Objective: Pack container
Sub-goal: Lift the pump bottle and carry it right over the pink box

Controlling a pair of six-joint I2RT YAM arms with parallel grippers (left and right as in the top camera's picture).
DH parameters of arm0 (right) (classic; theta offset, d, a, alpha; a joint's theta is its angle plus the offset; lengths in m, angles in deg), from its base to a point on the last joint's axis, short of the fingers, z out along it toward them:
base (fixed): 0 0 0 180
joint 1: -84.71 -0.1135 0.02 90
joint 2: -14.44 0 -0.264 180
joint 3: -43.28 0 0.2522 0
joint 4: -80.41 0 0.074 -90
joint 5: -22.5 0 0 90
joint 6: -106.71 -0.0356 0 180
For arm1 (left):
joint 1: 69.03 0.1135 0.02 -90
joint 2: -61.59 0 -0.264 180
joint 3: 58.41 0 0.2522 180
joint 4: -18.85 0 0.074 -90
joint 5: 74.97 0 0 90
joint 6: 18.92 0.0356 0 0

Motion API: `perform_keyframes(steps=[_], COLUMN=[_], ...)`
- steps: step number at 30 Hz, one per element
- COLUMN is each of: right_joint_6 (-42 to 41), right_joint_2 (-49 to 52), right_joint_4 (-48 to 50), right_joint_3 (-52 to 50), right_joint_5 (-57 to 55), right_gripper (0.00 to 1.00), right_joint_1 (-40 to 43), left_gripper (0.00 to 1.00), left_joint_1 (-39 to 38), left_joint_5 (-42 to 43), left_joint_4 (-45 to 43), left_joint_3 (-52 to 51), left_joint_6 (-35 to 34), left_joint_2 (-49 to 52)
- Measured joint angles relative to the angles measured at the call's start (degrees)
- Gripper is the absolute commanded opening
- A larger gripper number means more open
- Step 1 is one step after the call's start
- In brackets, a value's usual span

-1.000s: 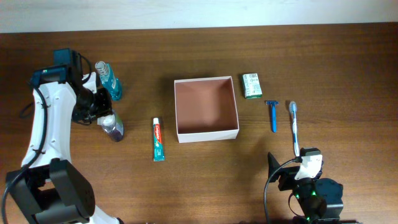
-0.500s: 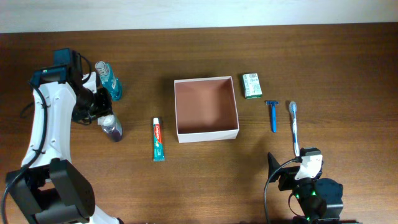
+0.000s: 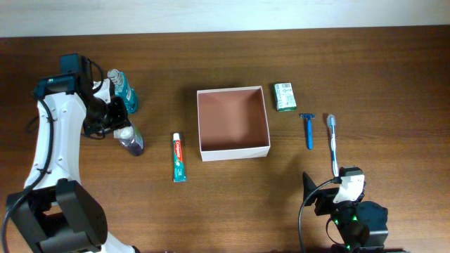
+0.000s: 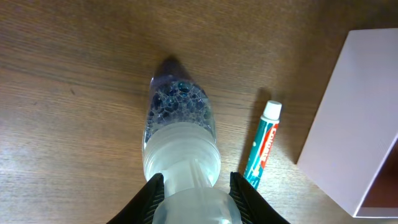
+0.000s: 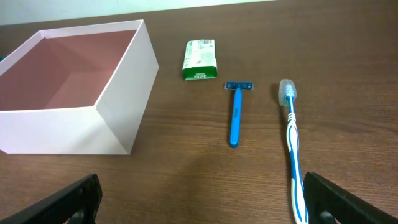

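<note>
The left claw [image 4: 198,186] is clamped on the pale cap end of a small clear plastic bottle of violet-blue liquid [image 4: 179,118]. One dark finger sits on each side of the neck, and the body points away from the claw. The bottle looks tilted. I cannot tell whether its base is clear of the wooden worktop [image 4: 74,74].

The container [image 3: 235,150], a square shallow box with thin white walls and a reddish-brown floor, stands empty well off to this claw's right. A red, white and green toothpaste tube [image 4: 262,144] lies between the claw and the container. A taller teal bottle [image 3: 125,91] stands just beside the claw, on its far side.

The step in hand appears to be carrying the bottle over to the container. The grip is high on a narrow neck, so the body could swing or slip. The claw should lift straight up first, high enough to pass over the tube and the near wall. The travel to the right should be slow. The bottle should be lowered until it rests on the floor before release, and placed towards a corner to leave room for the other toiletries.

The right claw [image 5: 202,202] hangs wide open and empty, with the container ahead of it to its left.
</note>
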Motion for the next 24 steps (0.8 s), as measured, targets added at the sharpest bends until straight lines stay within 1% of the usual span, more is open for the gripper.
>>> perform_keyframes(steps=[3, 5, 6, 24], right_joint_6=[0.00, 0.02, 0.00, -0.02], right_joint_2=[0.00, 0.00, 0.00, 0.00], right_joint_4=[0.00, 0.02, 0.02, 0.00], right_joint_3=[0.00, 0.00, 0.00, 0.00], right_joint_5=[0.00, 0.00, 0.00, 0.00], right_gripper=[0.99, 0.99, 0.99, 0.99], right_joint_1=[0.00, 0.00, 0.00, 0.00], left_gripper=[0.07, 0.01, 0.01, 0.01], left_joint_1=[0.00, 0.00, 0.00, -0.55], left_joint_5=[1.14, 1.62, 1.97, 9.16], left_joint_4=[-0.39, -0.48, -0.46, 0.26], left_joint_3=[0.00, 0.04, 0.22, 9.35], left_joint_6=[0.00, 0.00, 0.00, 0.00], left_joint_2=[0.00, 0.00, 0.00, 0.00])
